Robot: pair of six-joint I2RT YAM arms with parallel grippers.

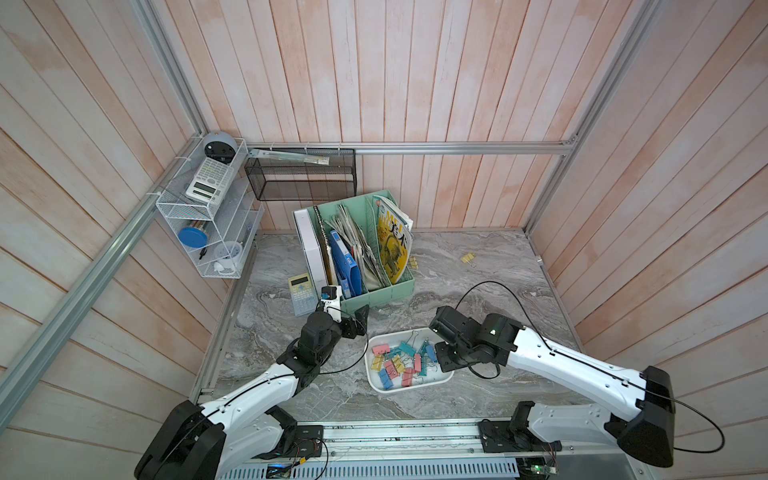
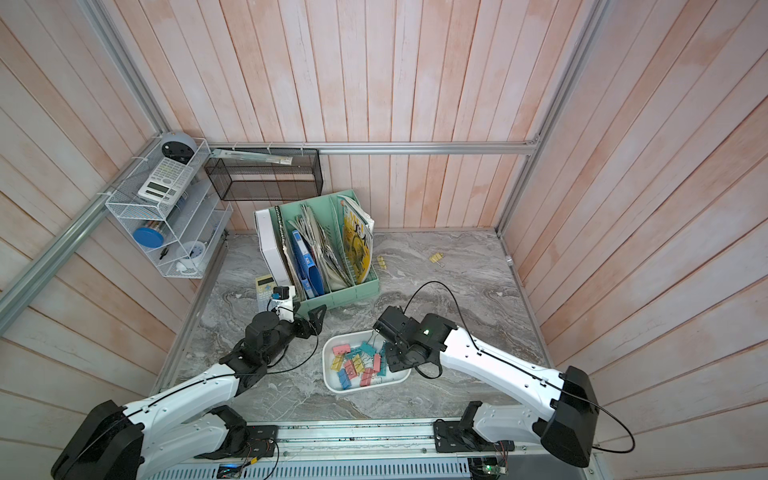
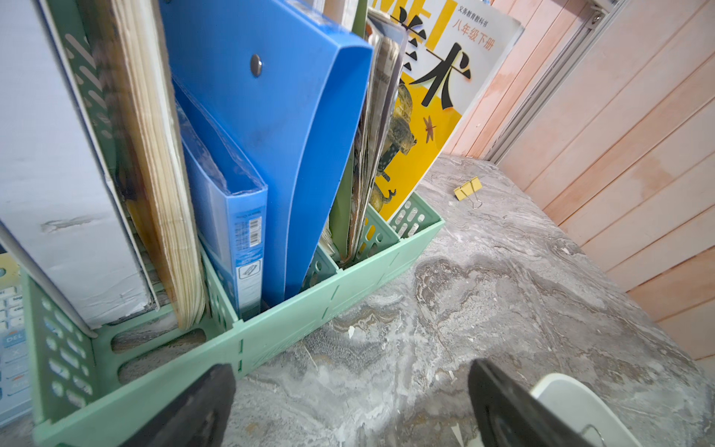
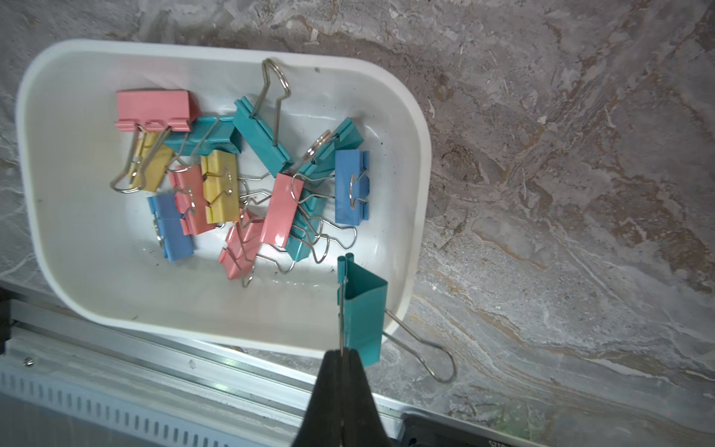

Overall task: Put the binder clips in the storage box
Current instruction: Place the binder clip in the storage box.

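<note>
A teal clip (image 4: 363,309) hangs by its wire handle from my right end effector (image 4: 342,353), pinched tight, over a corner of the white box (image 4: 423,162). Other clips (image 4: 220,185) lie heaped inside. Two yellow clips (image 1: 468,258) lie well away on the bench (image 1: 478,291). My left end effector (image 3: 350,371) gapes wide beside the green file rack (image 3: 309,329).

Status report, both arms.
Right end effector shut on teal clip above storage box rim. Left end effector open, empty, by file organizer. Two yellow clips out on table. Nothing blocking.

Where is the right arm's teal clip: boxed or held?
Held, not in: the right gripper is shut on a handle of the teal clip, over the storage box rim.
</note>
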